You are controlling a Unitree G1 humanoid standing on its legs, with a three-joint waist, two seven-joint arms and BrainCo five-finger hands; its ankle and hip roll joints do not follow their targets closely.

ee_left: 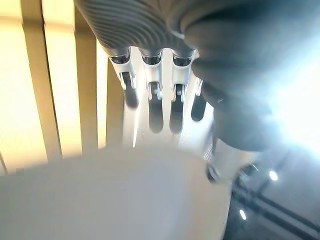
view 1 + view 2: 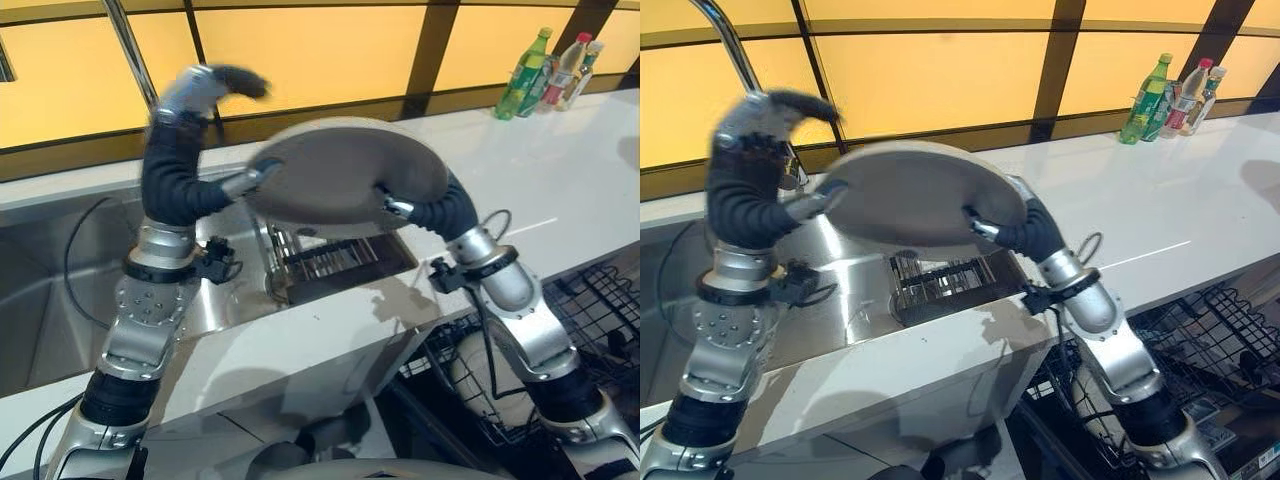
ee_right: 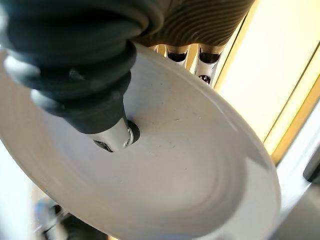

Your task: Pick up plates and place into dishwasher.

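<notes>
In the left eye view, a round grey plate (image 2: 345, 172) is held in the air above a dish rack (image 2: 330, 262) sunk in the sink, the right hand (image 2: 400, 208) pinching its rim on one side and the left hand (image 2: 250, 180) opening at the opposite edge, letting go of it to the right hand; green and red bottles (image 2: 548, 72) stand on the white bench (image 2: 560, 180) well away from the rack. In the left wrist view, that hand's fingers (image 1: 155, 112) are straight and spread just past the plate's pale edge. In the right wrist view, the thumb (image 3: 117, 140) presses the plate's face with fingers curled behind, clamped on it.
</notes>
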